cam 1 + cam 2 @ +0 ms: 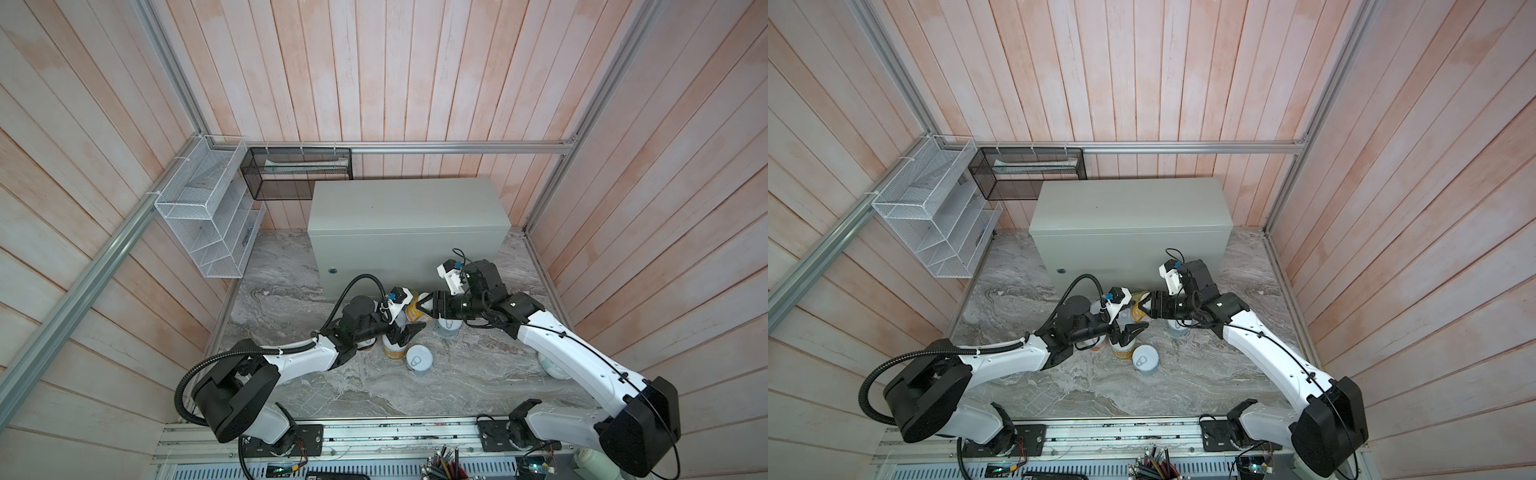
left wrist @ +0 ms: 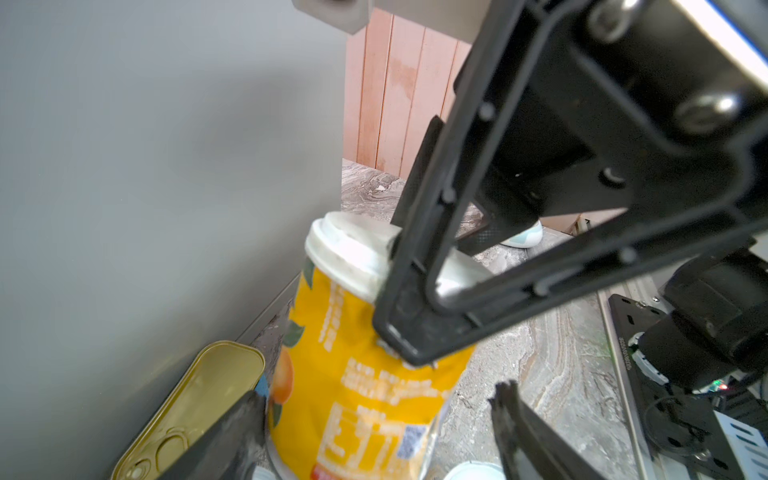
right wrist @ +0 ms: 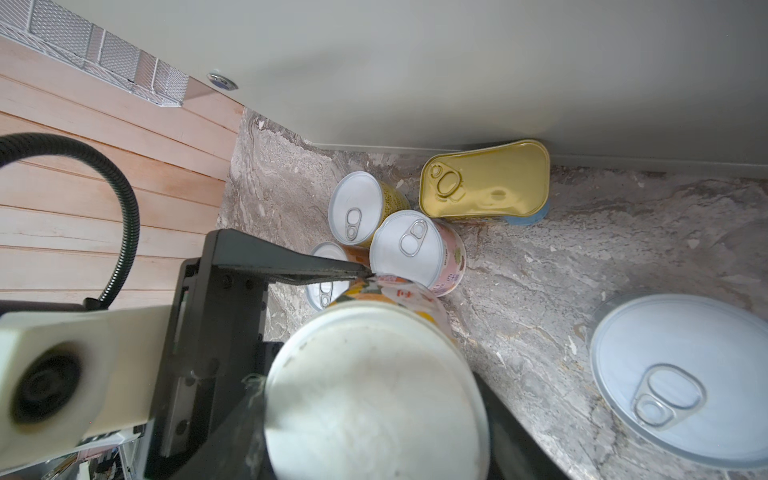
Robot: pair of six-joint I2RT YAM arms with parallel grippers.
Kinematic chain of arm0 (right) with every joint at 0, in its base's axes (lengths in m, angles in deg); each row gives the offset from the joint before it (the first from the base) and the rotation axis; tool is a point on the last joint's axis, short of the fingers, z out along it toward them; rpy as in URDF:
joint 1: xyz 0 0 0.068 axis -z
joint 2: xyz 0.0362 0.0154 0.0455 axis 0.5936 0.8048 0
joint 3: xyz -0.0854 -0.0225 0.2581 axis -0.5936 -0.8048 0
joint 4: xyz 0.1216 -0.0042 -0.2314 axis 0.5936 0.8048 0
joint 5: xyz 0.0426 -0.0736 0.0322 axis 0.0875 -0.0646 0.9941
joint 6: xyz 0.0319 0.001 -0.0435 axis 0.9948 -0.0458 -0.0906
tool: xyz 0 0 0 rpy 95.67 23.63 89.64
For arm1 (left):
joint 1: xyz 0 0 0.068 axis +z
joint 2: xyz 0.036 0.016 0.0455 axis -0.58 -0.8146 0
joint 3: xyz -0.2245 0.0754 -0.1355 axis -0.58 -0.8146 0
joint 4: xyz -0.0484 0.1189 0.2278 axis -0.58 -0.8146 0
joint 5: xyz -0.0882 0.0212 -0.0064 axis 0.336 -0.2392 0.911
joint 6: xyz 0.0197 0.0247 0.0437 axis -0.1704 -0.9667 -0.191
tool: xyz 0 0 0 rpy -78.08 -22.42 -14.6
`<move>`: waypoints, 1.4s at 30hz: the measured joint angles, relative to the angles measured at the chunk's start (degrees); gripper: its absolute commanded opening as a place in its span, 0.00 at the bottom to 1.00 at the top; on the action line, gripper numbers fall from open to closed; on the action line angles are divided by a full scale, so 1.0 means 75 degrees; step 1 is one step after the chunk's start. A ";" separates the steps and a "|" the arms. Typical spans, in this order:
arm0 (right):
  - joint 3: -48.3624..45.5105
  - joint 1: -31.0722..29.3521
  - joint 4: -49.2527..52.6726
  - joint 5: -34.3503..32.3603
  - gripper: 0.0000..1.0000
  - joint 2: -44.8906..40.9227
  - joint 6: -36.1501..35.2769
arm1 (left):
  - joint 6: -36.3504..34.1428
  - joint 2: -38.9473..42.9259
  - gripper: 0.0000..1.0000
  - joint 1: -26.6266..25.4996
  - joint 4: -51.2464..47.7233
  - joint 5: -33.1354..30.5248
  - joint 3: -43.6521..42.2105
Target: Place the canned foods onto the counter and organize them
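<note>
The cans (image 3: 407, 249) cluster on the tabletop (image 1: 457, 374) before the counter (image 1: 407, 208), the tin (image 3: 484, 183) seemingly touching its front.

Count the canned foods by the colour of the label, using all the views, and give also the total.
Yellow round cans: 2
Pink round can: 1
Orange round can: 1
Pale blue round cans: 3
Gold-topped rectangular tin: 1
Total: 8

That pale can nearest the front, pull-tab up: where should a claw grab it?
Probably by its round side wall, coming down from above. The pale can stands upright, and a yellow-labelled can crowds its left side, so pinching it front-to-back looks safest.
</note>
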State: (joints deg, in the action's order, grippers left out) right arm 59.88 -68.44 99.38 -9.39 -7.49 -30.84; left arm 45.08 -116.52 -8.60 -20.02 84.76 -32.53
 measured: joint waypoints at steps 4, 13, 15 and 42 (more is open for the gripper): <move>-0.0041 0.0000 -0.0079 0.0157 0.44 -0.0015 0.0029 | 0.0061 -0.0064 0.84 -0.0003 0.0140 0.0067 0.0023; -0.0172 0.0125 -0.0312 0.0227 0.40 -0.0050 0.0152 | 0.0265 -0.0277 0.59 -0.0020 0.0277 0.0268 0.0119; -0.0233 0.0152 -0.0358 0.0221 0.38 -0.0061 0.0111 | 0.0408 -0.0309 0.59 -0.0012 0.0271 0.0329 0.0125; -0.0431 0.0233 -0.0764 0.0070 0.38 -0.0058 0.0431 | 0.0810 -0.0944 0.53 -0.0117 0.0300 0.0140 0.0717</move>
State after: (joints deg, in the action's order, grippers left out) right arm 56.65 -66.70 93.66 -8.87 -7.92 -27.60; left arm 51.16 -123.60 -9.48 -17.76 85.81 -27.16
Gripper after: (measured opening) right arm 0.660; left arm 0.669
